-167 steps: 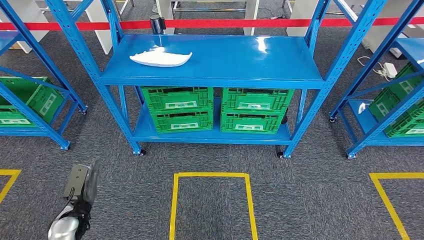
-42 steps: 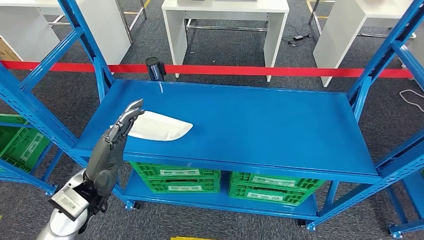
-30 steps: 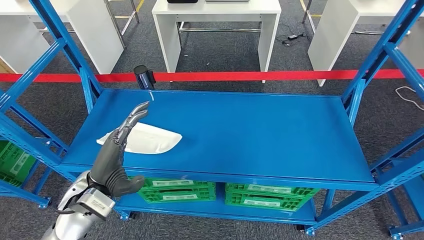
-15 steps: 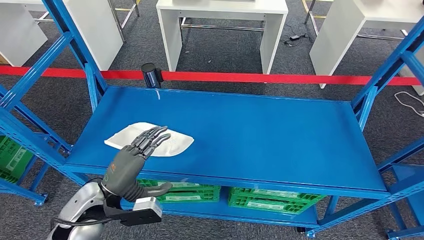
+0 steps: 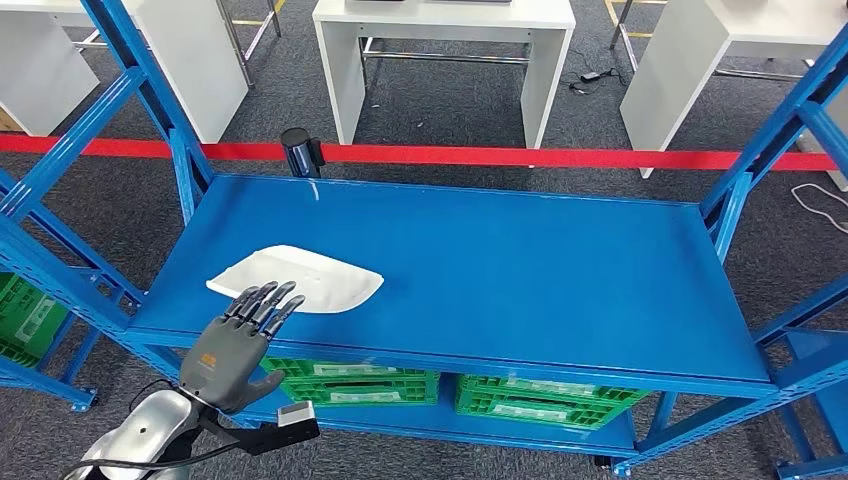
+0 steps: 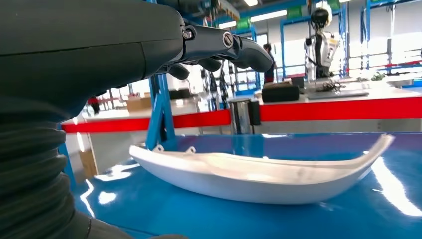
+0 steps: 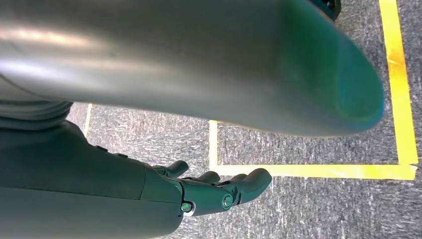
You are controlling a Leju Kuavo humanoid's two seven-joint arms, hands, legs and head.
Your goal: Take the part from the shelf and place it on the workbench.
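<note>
1. On the blue shelf (image 5: 480,260), upper deck, toward its left end: the white part (image 5: 296,279), a shallow curved shell, lying flat near the front edge.
2. Seen side-on in the left wrist view: same white part (image 6: 259,172), rim turned up like a dish, resting directly on the glossy blue surface.
3. Just in front of the part, at the shelf's front-left edge: the left hand (image 5: 232,348), palm down, fingers (image 5: 262,303) spread and extended toward the part, holding nothing.
4. Fingertips over or just short of the part's near edge; cannot tell whether touching. In the wrist view, dark fingers (image 6: 224,45) hovering above the part with a visible gap.
5. Thumb sticking out to the side, below the shelf edge in the head view.
6. Hanging low over grey carpet with a yellow floor marking (image 7: 318,169): the right hand (image 7: 214,191), fingers loosely extended and close together, holding nothing.
7. Beneath the upper deck, on the lower deck: green crates (image 5: 530,400), stacked side by side.
8. Behind the shelf: a red barrier tape (image 5: 520,156) running across, with a black post (image 5: 300,152) at the shelf's back left corner.
9. Beyond the tape: white tables (image 5: 445,40) on dark carpet.
10. At both sides: further blue shelf frames, with another green crate (image 5: 25,315) at far left.
</note>
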